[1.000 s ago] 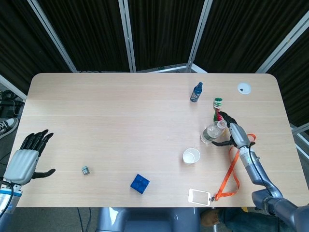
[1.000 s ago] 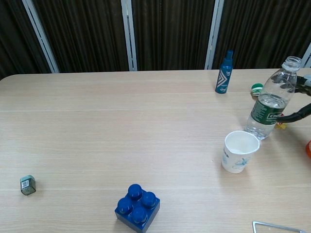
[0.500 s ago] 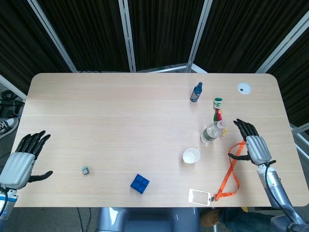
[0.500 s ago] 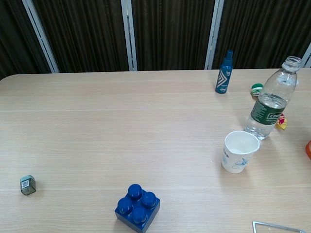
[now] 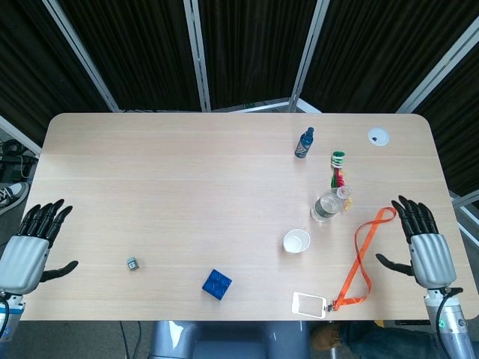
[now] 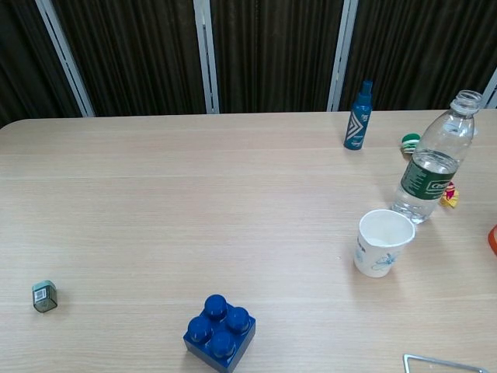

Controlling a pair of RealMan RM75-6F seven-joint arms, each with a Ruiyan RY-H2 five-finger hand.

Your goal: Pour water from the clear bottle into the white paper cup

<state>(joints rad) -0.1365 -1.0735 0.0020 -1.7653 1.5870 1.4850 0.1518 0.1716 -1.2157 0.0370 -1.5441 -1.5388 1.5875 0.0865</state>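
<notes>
Your pale wooden table (image 5: 187, 187) carries the clear plastic water bottle (image 5: 329, 204), uncapped and upright at right of centre, just above the white paper cup (image 5: 296, 241). Both your right hand (image 5: 425, 243) and left hand (image 5: 30, 247) hover released, fingers spread, at the frame's edges. Approach the bottle's body squarely, avoiding the cup.

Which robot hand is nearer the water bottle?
Right. The right robot hand is just past the water bottle near the table's right edge; the left robot hand is off the far left edge.
</notes>
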